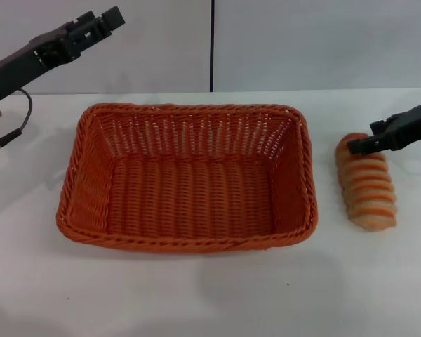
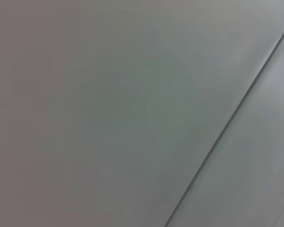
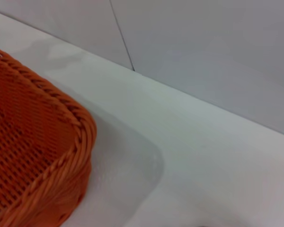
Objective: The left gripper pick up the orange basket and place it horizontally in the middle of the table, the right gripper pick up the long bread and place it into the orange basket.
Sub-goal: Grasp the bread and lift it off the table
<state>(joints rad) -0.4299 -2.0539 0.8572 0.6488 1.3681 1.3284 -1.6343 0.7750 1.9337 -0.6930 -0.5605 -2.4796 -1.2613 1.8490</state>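
Head view. The large rectangular orange wicker basket (image 1: 188, 177) lies lengthwise across the middle of the plain white table (image 1: 196, 295), empty. The oblong tan loaf with orange-brown crosswise ridges, the long bread (image 1: 367, 183), lies on the table to the basket's right, apart from it. The slim all-black right gripper (image 1: 361, 146) sits at the loaf's far end; its jaws are apart. The left gripper (image 1: 107, 20), black with a silver wrist, is raised at the far left, clear of the basket, jaw state unclear.

Left wrist view. Only a blank grey wall with one seam.

Right wrist view. A basket corner (image 3: 42, 156) and bare table (image 3: 203, 156) appear, but not the loaf, which only the head view shows.

Risk: gripping the loaf by its end could let it tilt or slip during transfer.
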